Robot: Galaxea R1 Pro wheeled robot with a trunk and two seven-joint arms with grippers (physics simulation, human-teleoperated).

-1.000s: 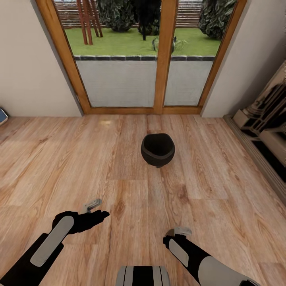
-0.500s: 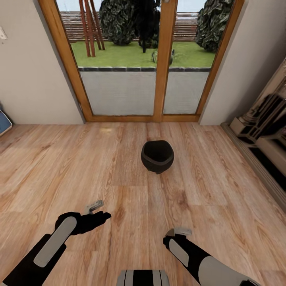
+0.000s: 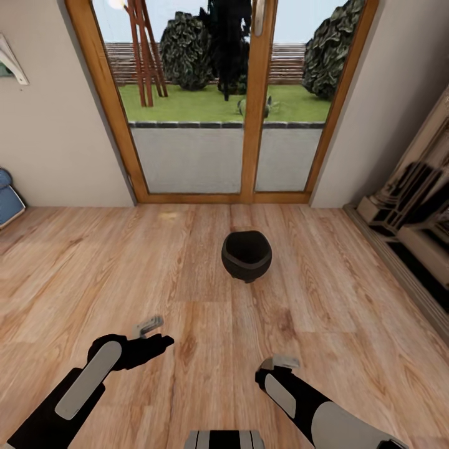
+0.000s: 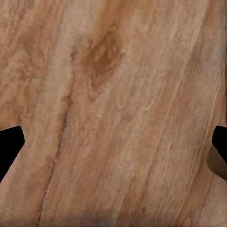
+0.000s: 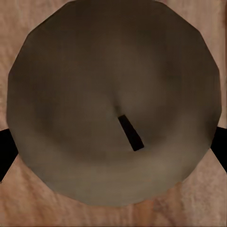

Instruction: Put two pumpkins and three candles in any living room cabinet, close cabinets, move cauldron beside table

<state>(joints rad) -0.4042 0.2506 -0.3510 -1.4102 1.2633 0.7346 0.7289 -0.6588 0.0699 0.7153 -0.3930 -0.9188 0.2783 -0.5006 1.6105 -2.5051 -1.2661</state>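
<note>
The black cauldron point(image 3: 247, 254) stands upright on the wooden floor in front of the glass doors, about an arm's length ahead of both grippers. My left gripper point(image 3: 156, 333) hangs open over bare floorboards, its dark fingertips point(image 4: 10, 144) wide apart. My right gripper point(image 3: 279, 363) points down. In the right wrist view a round dull-brown pumpkin point(image 5: 94, 85) with a short dark stem point(image 5: 130, 133) sits between its fingertips point(image 5: 5, 151), which touch its sides. The candles, cabinet and table are out of view.
Wood-framed glass doors point(image 3: 249, 125) close off the far wall, with a garden behind. A pale stone surround with dark openings point(image 3: 411, 199) runs along the right wall. A blue object point(image 3: 7, 199) lies at the left edge. Open floor surrounds the cauldron.
The head camera has tilted upward, so more of the doors and garden shows. The cauldron stays in place and both arms hold nearly the same pose.
</note>
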